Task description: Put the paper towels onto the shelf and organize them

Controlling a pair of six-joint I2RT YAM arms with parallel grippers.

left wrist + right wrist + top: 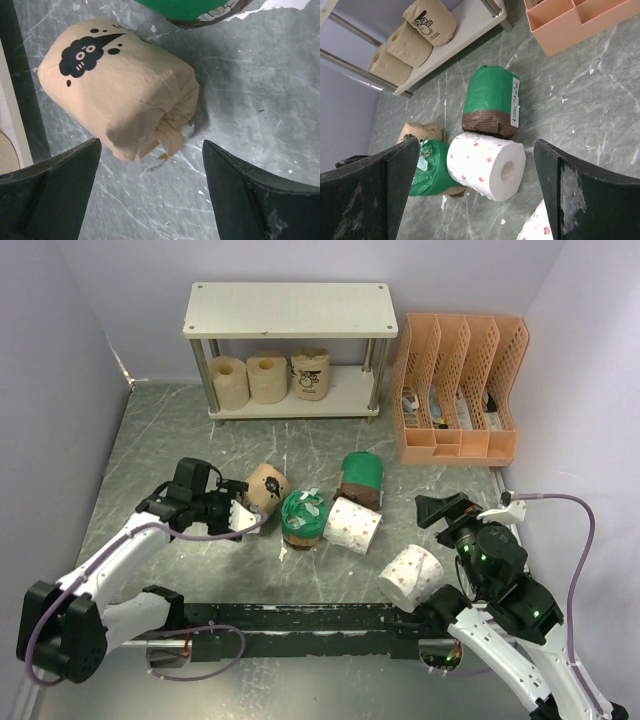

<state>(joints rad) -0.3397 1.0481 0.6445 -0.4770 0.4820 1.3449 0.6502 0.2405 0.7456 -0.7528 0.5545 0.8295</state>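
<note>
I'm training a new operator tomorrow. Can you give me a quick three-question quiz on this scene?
1. How many paper towel rolls sit on the lower board of the shelf?
2. True or false: the left gripper is shut on the labelled tan roll.
3. What stands just right of the shelf? A) orange file organizer B) blue bucket C) cardboard box
Key: 1) three; 2) false, it is open; 3) A.

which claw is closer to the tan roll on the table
Left. The left claw sits open just beside the tan roll; the right claw hangs far to its right.
</note>
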